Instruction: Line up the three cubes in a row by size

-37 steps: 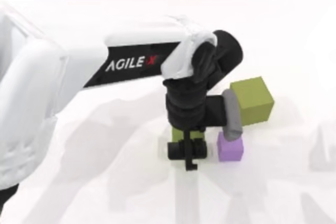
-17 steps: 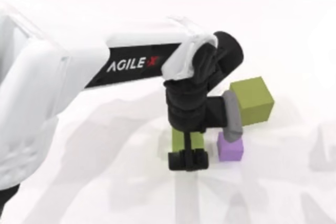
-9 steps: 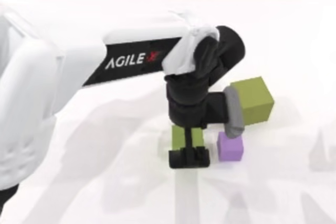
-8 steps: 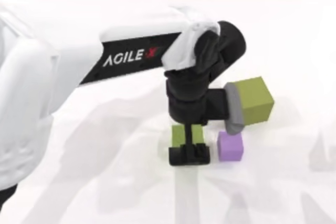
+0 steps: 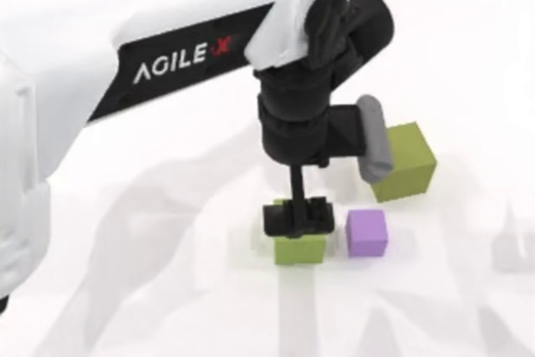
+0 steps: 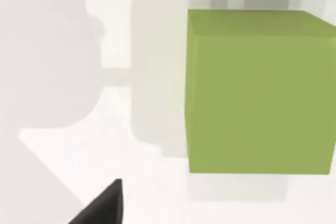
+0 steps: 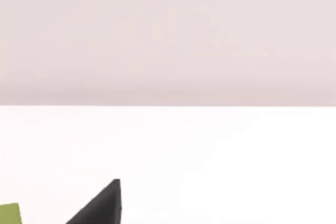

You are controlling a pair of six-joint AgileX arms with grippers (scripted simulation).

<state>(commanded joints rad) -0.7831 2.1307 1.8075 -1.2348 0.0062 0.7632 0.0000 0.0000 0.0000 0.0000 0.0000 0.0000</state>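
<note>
Left end effector: risen off the medium matte lime-green cube, finger spread cannot be told. Cube released on the white desk directly below, small matte purple cube just beside. Large olive-green cube unaligned.

Lime-green cube, purple cube, olive-green cube: matte, smooth; white table smooth

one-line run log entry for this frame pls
left gripper: over lime-green cube | jaws: cannot tell | purple cube: just right of it | olive-green cube: behind, right | right arm: out of top view
</note>
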